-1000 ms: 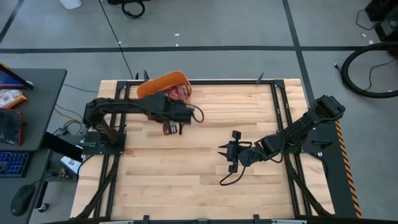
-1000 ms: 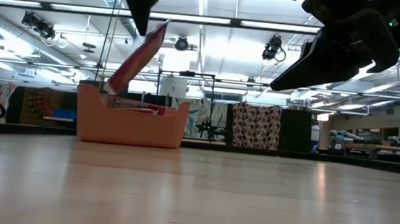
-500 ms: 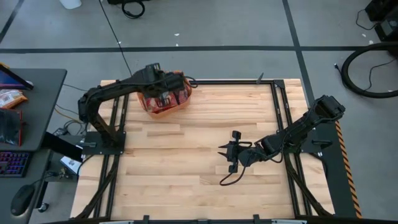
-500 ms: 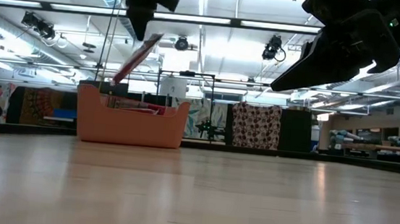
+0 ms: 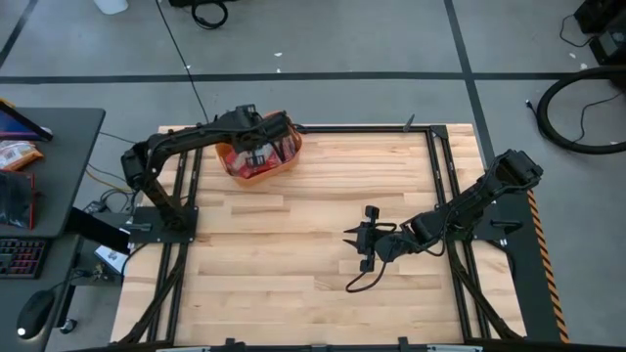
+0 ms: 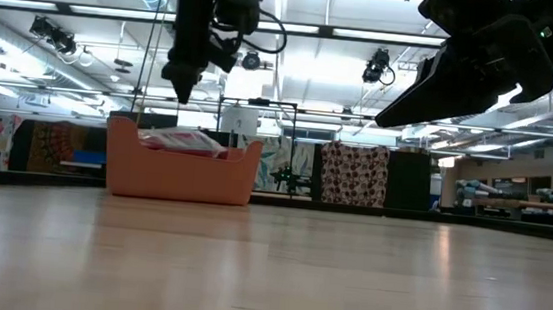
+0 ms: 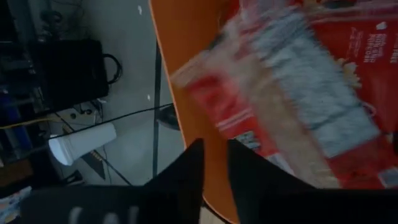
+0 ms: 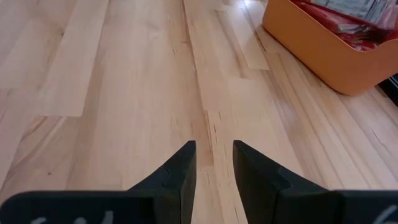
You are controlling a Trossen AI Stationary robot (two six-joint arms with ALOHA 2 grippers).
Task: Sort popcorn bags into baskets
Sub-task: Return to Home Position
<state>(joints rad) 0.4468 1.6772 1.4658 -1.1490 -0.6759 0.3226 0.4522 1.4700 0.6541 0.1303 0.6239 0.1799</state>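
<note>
The orange basket [image 5: 256,177] stands at the table's far left and holds several red popcorn bags [image 5: 260,164]. The topmost bag [image 6: 184,139] lies across the pile, level with the rim; in the left wrist view it is a blurred red and white bag [image 7: 298,81]. My left gripper [image 6: 180,92] hangs above the basket, pointing down, open, with nothing between its fingers [image 7: 214,168]. My right gripper [image 5: 360,240] hovers over the middle of the table, open and empty [image 8: 214,162].
Bare wooden boards lie between the basket [image 8: 323,50] and my right gripper. A black metal frame [image 5: 445,176] runs along the table's edges. A desk with a keyboard [image 5: 20,256] stands off the table's left side.
My left gripper has carried a popcorn bag toward the table's far edge and over the basket, sinking a little. It has let go. The bag, which hung tilted below the fingers, now lies on the pile inside the basket.
</note>
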